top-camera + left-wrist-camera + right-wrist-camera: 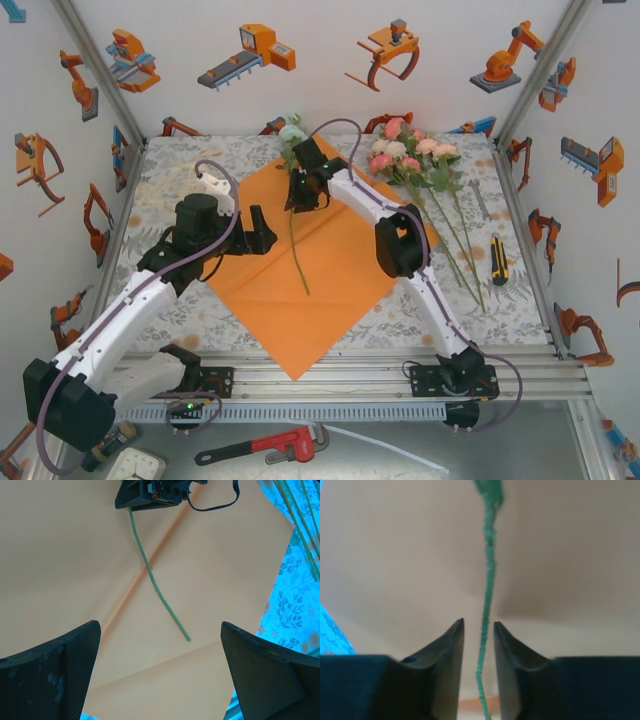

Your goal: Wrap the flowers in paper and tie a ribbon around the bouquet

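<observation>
Straddling flower stem, right gripper ajar, orange paper

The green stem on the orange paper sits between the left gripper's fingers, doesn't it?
No, the right one's. The stem on the orange paper sits between the right gripper's fingers, as the right wrist view shows. The left gripper hangs open, apart from it.

**Paper**: one plain bright orange sheet, matte, lying flat at the centre of the worktop. It is turned as a diamond, and its near corner overhangs the worktop's near edge.

**Single flower**: pale mint bloom at the sheet's far corner. Its thin green stem lies along the sheet, running toward the near side.

**Flowers**: pink and peach bunch with green leaves, lying far right. The long stems slant near-right beside the sheet.
</observation>
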### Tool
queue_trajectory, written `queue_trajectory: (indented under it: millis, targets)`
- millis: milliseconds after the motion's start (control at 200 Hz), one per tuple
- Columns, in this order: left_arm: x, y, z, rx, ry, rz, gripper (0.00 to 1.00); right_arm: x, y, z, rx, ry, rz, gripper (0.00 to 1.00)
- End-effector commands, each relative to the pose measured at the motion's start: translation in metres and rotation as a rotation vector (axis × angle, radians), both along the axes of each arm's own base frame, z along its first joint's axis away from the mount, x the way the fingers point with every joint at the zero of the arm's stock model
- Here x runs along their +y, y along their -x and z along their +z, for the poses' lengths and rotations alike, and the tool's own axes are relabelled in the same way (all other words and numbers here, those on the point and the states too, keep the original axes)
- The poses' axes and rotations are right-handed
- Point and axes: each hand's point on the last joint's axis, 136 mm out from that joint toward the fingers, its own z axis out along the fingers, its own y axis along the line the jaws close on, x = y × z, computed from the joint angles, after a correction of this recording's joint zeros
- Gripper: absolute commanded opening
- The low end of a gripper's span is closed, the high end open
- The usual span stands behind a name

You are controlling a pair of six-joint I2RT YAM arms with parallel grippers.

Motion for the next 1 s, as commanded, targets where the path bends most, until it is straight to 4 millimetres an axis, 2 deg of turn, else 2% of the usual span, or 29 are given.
queue_trajectory:
  millis: [0, 95, 150, 235, 340, 405, 491, 616, 741, 886, 996]
  targets:
    - [-0.005, 0.001, -0.004, 0.006, 0.027, -0.012, 0.97, -0.013, -0.011, 0.013, -0.016, -0.001, -0.040, 0.42]
    - [-0.006, -0.002, -0.007, 0.014, 0.036, -0.007, 0.97, -0.016, -0.011, 0.029, -0.046, 0.001, -0.030, 0.45]
    - [-0.009, -0.002, -0.008, 0.017, 0.046, -0.010, 0.97, -0.019, -0.010, 0.042, -0.062, 0.001, -0.023, 0.52]
    - [-0.012, -0.004, -0.008, 0.022, 0.059, -0.019, 0.97, -0.024, -0.006, 0.071, -0.091, -0.023, 0.002, 0.58]
    - [-0.017, -0.004, -0.004, 0.016, 0.071, -0.040, 0.97, -0.035, 0.004, 0.122, -0.160, -0.057, 0.054, 0.62]
    - [-0.023, -0.002, 0.002, -0.004, 0.090, -0.081, 0.97, -0.053, 0.010, 0.153, -0.220, -0.049, 0.077, 0.62]
    - [-0.037, 0.005, 0.012, -0.027, 0.131, -0.166, 0.97, -0.102, 0.012, 0.173, -0.297, 0.046, 0.063, 0.62]
    - [-0.058, 0.019, 0.026, -0.073, 0.168, -0.278, 0.97, -0.198, 0.012, 0.161, -0.345, 0.282, 0.034, 0.61]
    - [-0.081, 0.035, 0.032, -0.110, 0.173, -0.396, 0.97, -0.274, 0.015, 0.135, -0.334, 0.496, 0.040, 0.58]
    - [-0.093, 0.039, 0.027, -0.107, 0.135, -0.438, 0.97, -0.330, 0.021, 0.093, -0.203, 0.708, 0.040, 0.56]
    - [-0.096, 0.038, 0.022, -0.101, 0.123, -0.435, 0.97, -0.349, 0.021, 0.063, -0.116, 0.771, 0.057, 0.55]
